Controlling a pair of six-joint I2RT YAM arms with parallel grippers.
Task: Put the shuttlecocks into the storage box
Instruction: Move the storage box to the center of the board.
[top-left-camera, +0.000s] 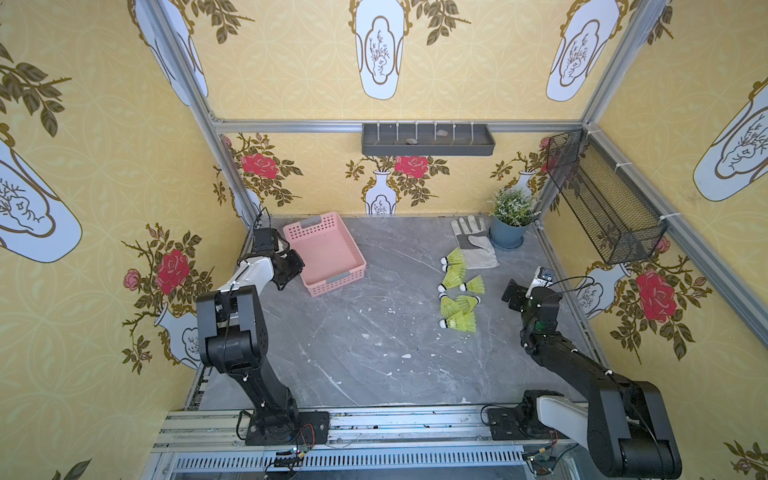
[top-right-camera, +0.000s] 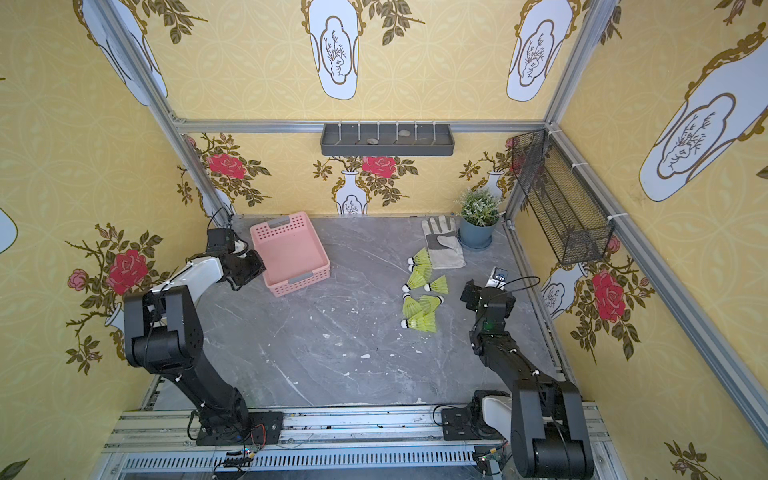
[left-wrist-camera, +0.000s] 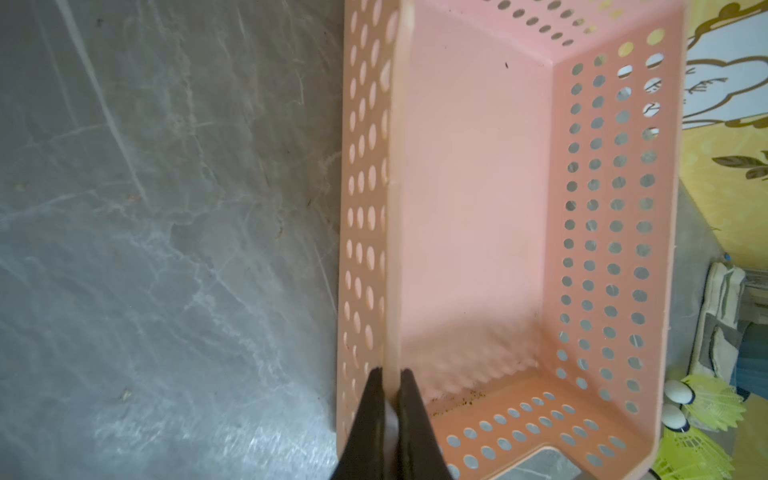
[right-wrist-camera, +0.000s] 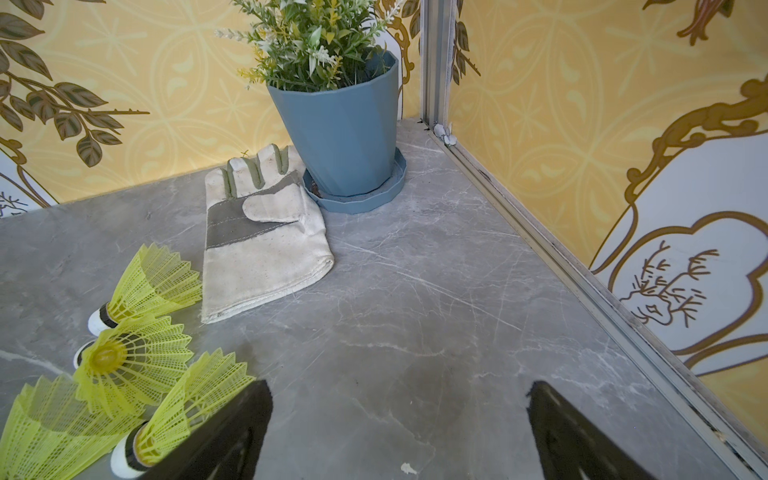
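Surface: grey marbled tabletop (top-left-camera: 374, 353).
Left gripper (left-wrist-camera: 390, 374): pinching the storage box (top-left-camera: 328, 253) by its long-wall rim, near a corner.
Box contents: nothing.
Shuttlecocks (top-left-camera: 454, 280): clustered on the tabletop, well right of the storage box.
Right gripper (right-wrist-camera: 401, 386): spread, empty, beyond the cluster.
Progress: none boxed; all remain.

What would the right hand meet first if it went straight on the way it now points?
Most likely the bare grey table: the open right hand seems tilted down at it. Skimming level, it would probably reach the blue pot's saucer; depth is unclear. The shuttlecocks and glove lie aside.
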